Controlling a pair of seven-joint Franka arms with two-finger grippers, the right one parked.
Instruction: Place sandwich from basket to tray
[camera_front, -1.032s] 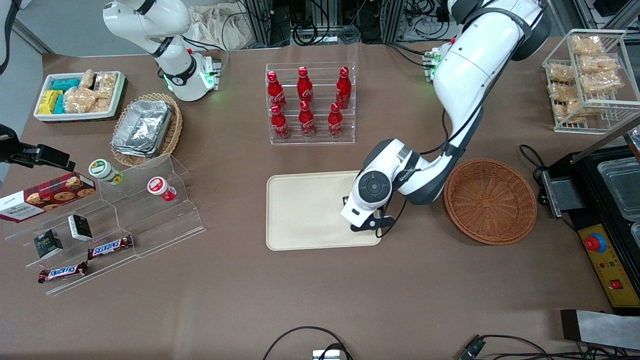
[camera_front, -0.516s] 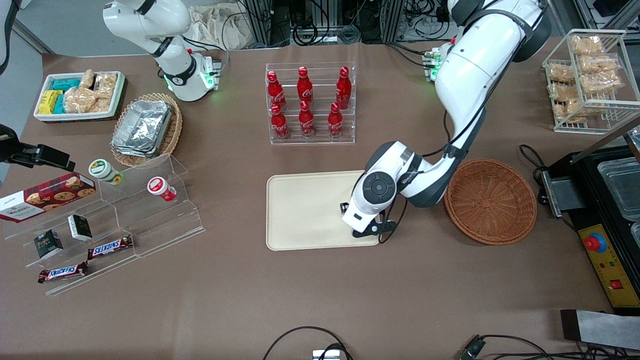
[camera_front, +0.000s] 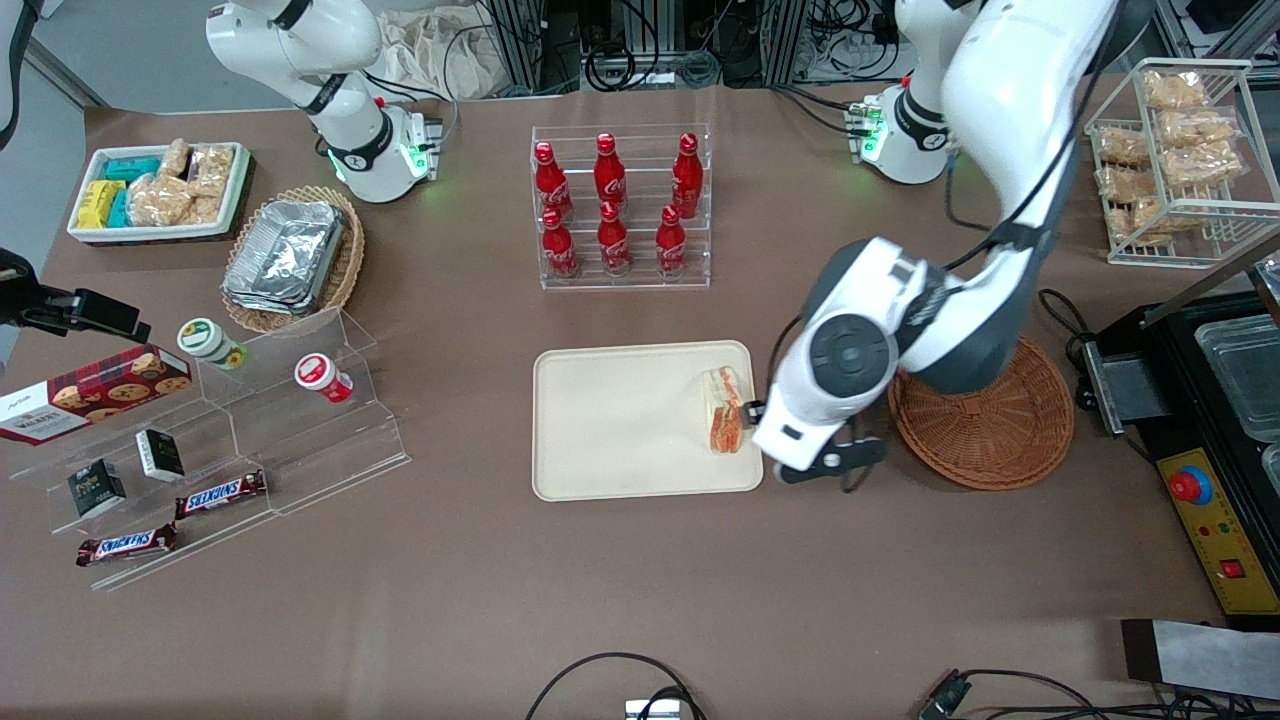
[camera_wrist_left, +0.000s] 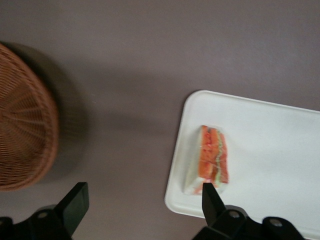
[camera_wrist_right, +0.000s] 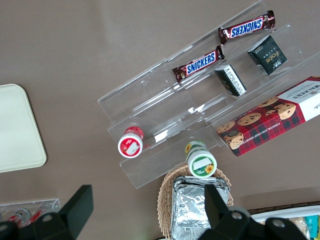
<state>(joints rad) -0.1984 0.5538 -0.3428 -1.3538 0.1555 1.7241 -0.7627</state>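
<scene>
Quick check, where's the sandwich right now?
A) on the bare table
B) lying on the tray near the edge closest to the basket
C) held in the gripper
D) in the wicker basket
B: the sandwich lies on the tray by its basket-side edge, while the open gripper hangs above, holding nothing, and the basket has no food showing.

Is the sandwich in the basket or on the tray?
On the tray. The sandwich lies near its edge; the basket looks empty. The open gripper hangs above, between them.
</scene>
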